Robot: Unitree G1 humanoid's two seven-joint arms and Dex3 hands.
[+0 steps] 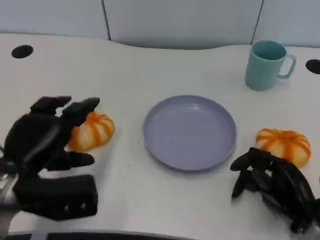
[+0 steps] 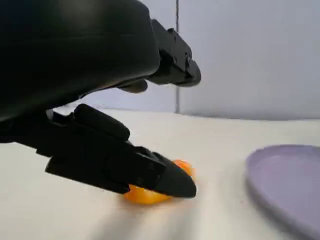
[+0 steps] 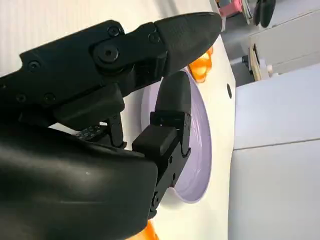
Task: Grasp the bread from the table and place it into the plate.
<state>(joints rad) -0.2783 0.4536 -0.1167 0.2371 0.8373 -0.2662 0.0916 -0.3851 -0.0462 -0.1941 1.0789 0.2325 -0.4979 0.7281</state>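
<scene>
1. The left hand (image 1: 47, 132) hangs over the left part of the white table (image 1: 150, 65), fingers spread and holding nothing.
2. Its fingertips (image 1: 82, 107) reach over the near edge of the left bread (image 1: 95, 131), an orange, ribbed, pumpkin-shaped roll; from the head view I cannot tell whether they touch it.
3. In the left wrist view the roll (image 2: 150, 192) lies flat on the table, half hidden behind a lower finger (image 2: 165, 177), with the upper fingers raised well above it.
4. The plate (image 1: 190, 132), pale lilac and round, sits mid-table, to the right of that bread and apart from it, with nothing on it.
5. A second bread (image 1: 284, 145) of the same kind lies to the right of the plate, near its rim but apart.
6. The right hand (image 1: 272, 185) rests low at the table's near right, just in front of the second bread, fingers loosely curled and apart, gripping nothing.
7. The right wrist view shows its fingers (image 3: 172, 115) pointing over the plate (image 3: 200, 150) with a gap between them.
8. A teal mug (image 1: 267, 65) stands upright at the far right, handle to the right.
9. A pale panelled wall (image 1: 180, 20) runs behind the table.
</scene>
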